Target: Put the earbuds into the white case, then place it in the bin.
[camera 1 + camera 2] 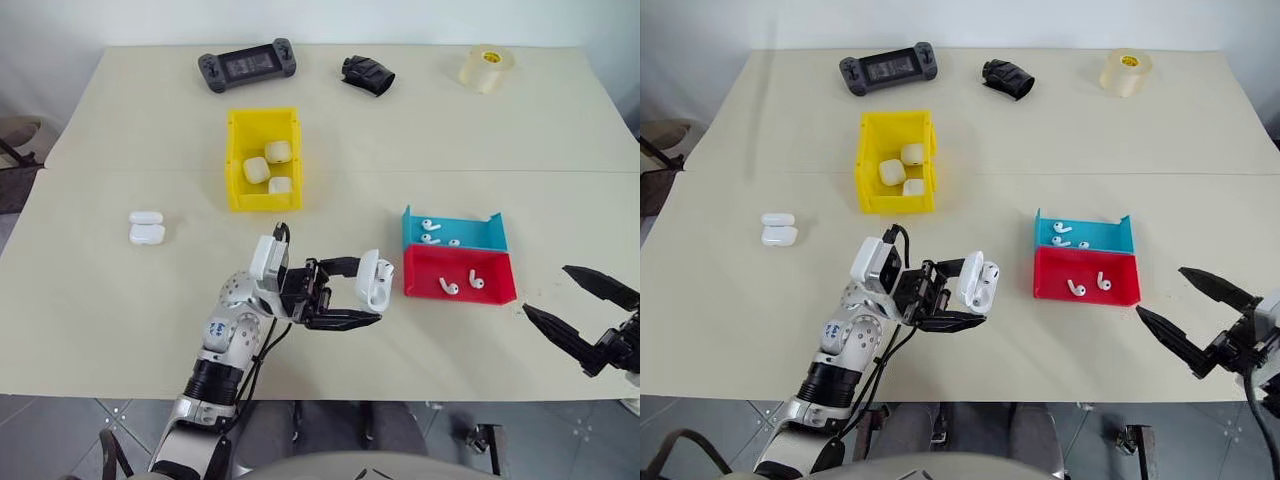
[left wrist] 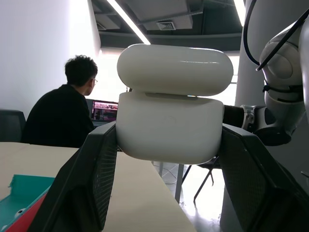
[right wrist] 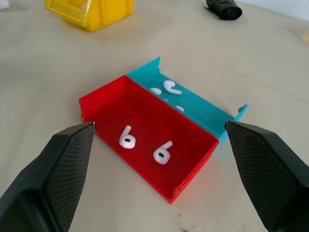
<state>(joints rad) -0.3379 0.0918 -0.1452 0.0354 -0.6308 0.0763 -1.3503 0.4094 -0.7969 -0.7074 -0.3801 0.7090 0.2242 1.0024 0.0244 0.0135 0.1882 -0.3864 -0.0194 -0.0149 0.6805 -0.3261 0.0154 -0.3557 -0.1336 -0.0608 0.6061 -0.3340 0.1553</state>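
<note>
While the left end effector [image 1: 368, 295] pinches the small glossy white rounded plastic earbud case [image 1: 375, 280] between its two black fingers above the cream bench [image 1: 120, 300], the case's hinged lid stands open in the left wrist view, tilted up off the body. Whether any earbud sits inside it is hard to tell from these angles. Just beside the case, toward the robot's right, lies a red rectangular plastic tray [image 1: 460, 291] holding two tiny glossy white earbuds [image 3: 126, 137] with short stems. Touching its far side is a blue plastic tray [image 1: 480, 232] with a few more such earbuds. Further back and to the left stands the bright yellow rectangular open-top plastic bin [image 1: 236, 160], with three white cases inside. Another open white case [image 1: 146, 228] rests on the bench well to the left. Near the bench's right edge, the right end effector [image 1: 578, 308] hangs with its fingers spread wide, holding nothing, pointed toward the red tray.
</note>
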